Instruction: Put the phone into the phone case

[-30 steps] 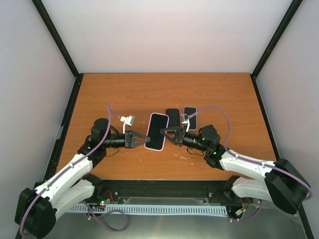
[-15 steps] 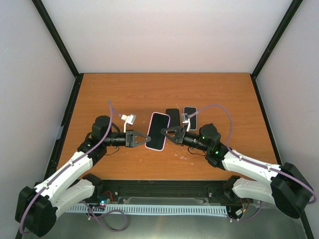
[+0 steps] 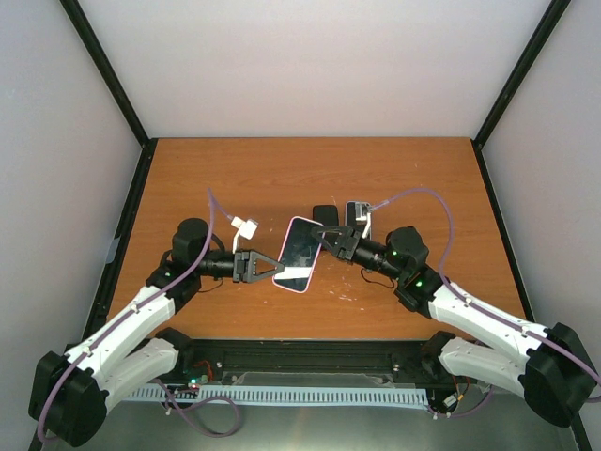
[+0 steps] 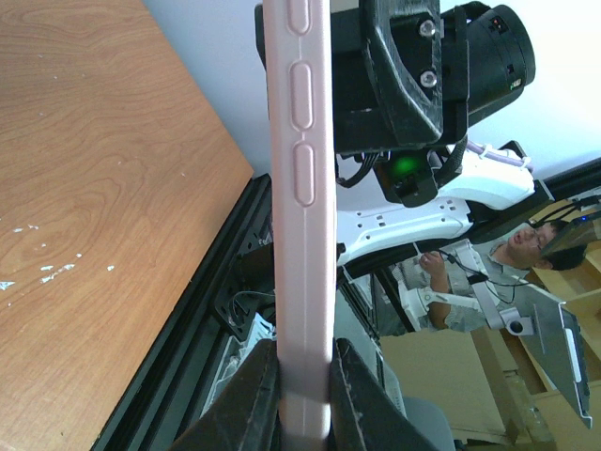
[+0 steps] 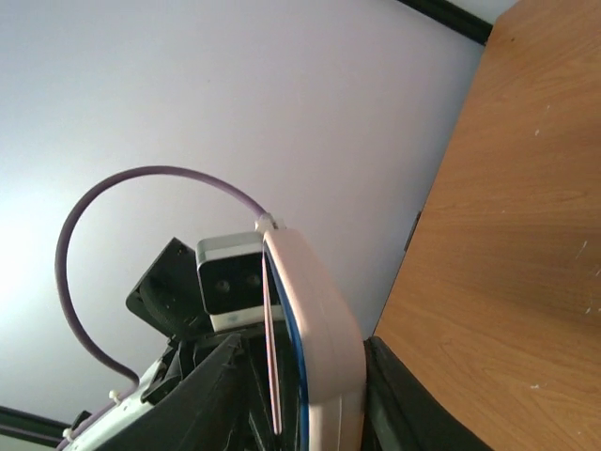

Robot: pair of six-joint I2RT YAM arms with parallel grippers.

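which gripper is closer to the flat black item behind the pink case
Right. The right gripper sits just in front of the black item, by the pink case's far corner; the left gripper grips the case's near-left edge, farther off.

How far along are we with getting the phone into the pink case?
Apparently mostly done: the top view shows the dark screen of the phone framed by the pink case. In hand: the left end effector pinches one edge; the right end effector straddles the opposite edge, grip unclear. Left: a blue strip along the case edge in the right wrist view leaves full seating unconfirmed.
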